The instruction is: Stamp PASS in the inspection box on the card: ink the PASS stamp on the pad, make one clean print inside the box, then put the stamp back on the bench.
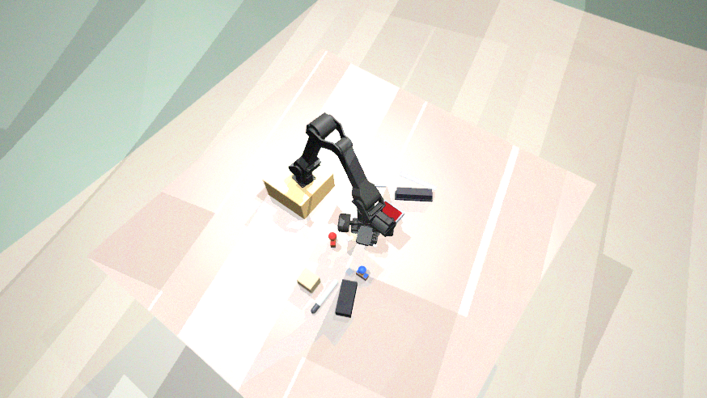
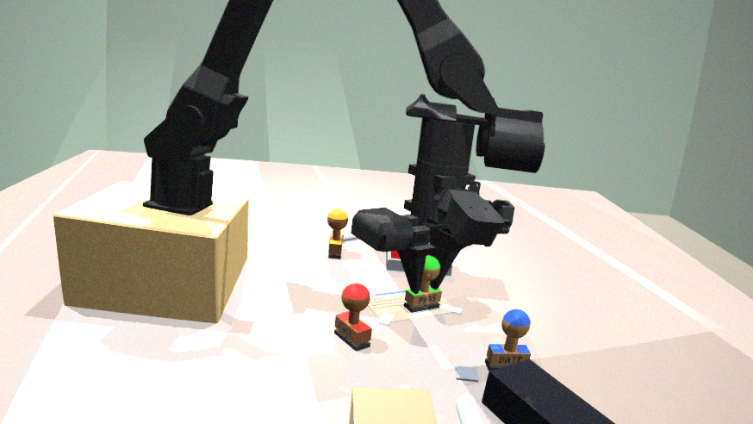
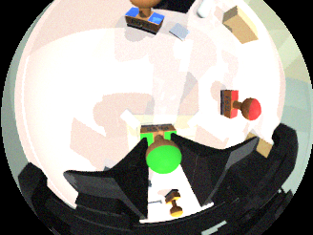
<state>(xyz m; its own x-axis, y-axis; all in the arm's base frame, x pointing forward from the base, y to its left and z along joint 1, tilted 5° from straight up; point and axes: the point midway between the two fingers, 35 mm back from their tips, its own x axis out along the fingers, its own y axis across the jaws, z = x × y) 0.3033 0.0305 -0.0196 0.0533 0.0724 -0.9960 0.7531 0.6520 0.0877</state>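
Observation:
My gripper (image 2: 426, 287) (image 3: 159, 138) is shut on the PASS stamp (image 2: 423, 299) (image 3: 163, 158), which has a green-topped knob and a wooden block. The stamp is upright, with its dark base low over or on the cream card (image 2: 383, 303). I cannot tell whether the base touches the card. The inspection box is not visible, and no print shows; the stamp covers part of the card. The red ink pad (image 1: 391, 211) (image 2: 394, 254) lies behind the gripper, partly hidden by the fingers in the exterior view and by the arm in the top view.
A red stamp (image 1: 332, 241) (image 2: 352, 328) (image 3: 230, 103) and a blue DATE stamp (image 1: 361, 270) (image 2: 508, 353) stand nearby. A yellow stamp (image 2: 336, 246) (image 3: 174, 202) stands farther back. A black block (image 1: 346, 298), a pen (image 1: 323, 297) and a tan block (image 1: 308, 281) lie in front; a black bar (image 1: 413, 193) lies behind.

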